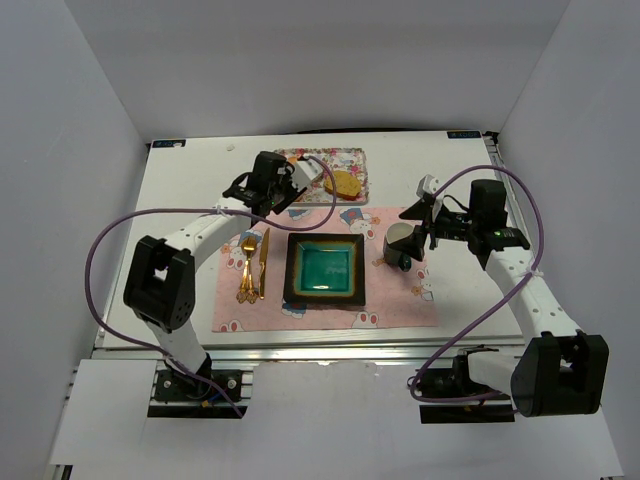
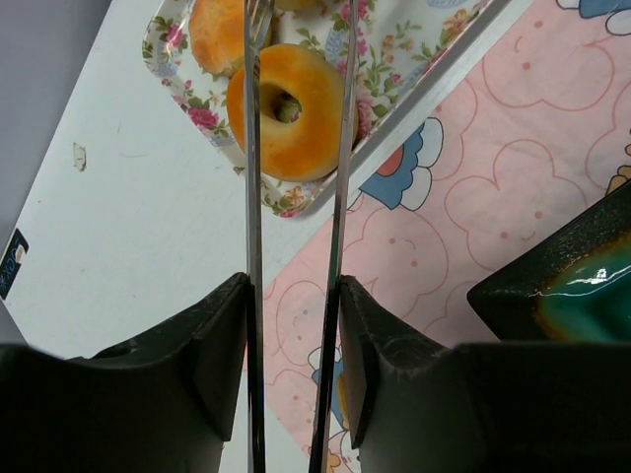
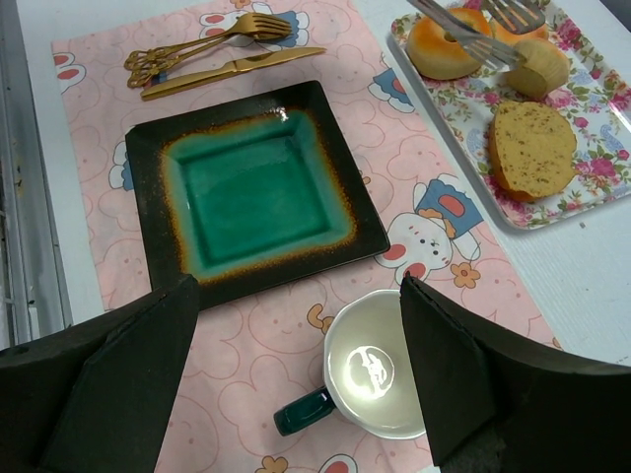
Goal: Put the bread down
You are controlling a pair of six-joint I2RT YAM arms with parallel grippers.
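The bread lies on a floral tray (image 3: 592,192): a small round pale bun (image 3: 539,67), an oval toasted slice (image 3: 532,148) and a ring-shaped bun (image 2: 291,113). My left gripper (image 2: 294,286) is shut on a pair of metal tongs (image 2: 253,197). The tongs' two arms reach over the ring-shaped bun, with their tips above the tray close to the small bun. I cannot tell whether they touch any bread. My right gripper (image 3: 296,286) stands open high over the placemat, with the white cup (image 3: 380,370) by its right finger.
A pink cartoon placemat (image 1: 395,300) carries a square green plate with a dark rim (image 1: 325,268) and gold cutlery (image 1: 250,265) to its left. The cup has a dark green handle. The tray (image 1: 320,160) sits at the table's back edge.
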